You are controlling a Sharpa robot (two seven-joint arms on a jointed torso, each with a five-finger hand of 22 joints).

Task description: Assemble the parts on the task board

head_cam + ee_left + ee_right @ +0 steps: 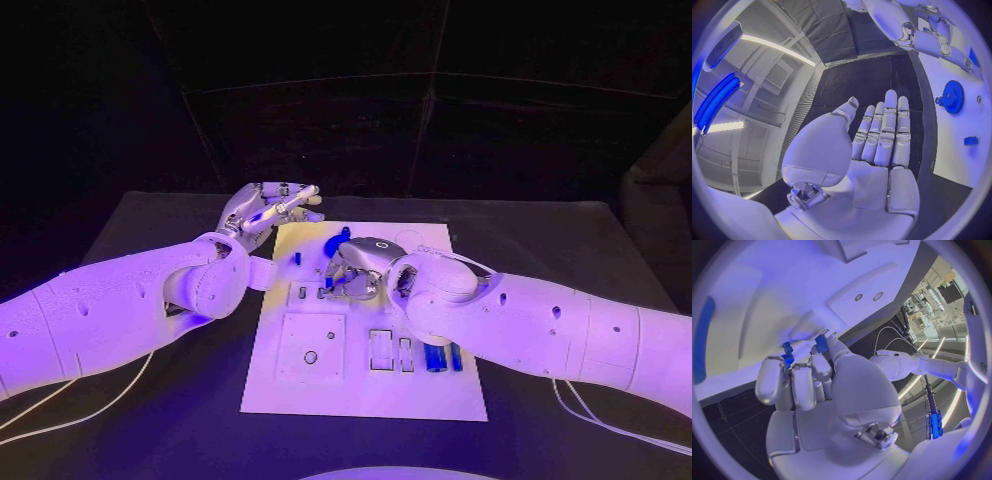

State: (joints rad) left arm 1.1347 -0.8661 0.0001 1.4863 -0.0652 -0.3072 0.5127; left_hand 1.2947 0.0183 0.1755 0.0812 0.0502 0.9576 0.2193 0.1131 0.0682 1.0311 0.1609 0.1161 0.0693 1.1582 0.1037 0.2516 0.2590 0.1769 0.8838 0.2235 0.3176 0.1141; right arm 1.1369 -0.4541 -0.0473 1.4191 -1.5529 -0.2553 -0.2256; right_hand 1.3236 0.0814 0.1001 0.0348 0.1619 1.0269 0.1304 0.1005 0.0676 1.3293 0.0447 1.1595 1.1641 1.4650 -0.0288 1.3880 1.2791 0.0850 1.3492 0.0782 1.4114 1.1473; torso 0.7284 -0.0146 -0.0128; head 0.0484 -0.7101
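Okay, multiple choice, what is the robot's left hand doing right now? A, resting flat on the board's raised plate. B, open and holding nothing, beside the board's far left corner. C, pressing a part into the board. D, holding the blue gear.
B: the left hand has its fingers straight and apart with nothing in it, and the blue gear lies apart from it on the task board.

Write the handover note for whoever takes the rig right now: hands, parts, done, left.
Left hand: open, fingers straight, holds nothing, at the board's far left corner.
Right hand: over the middle of the board, fingers curled on a small blue part well above the board's surface.
Parts: blue gear on the far part of the board; blue pieces lying near the right edge by the slots.
Done: cannot tell that anything is seated.
Left: seat the held part, then the loose pieces.
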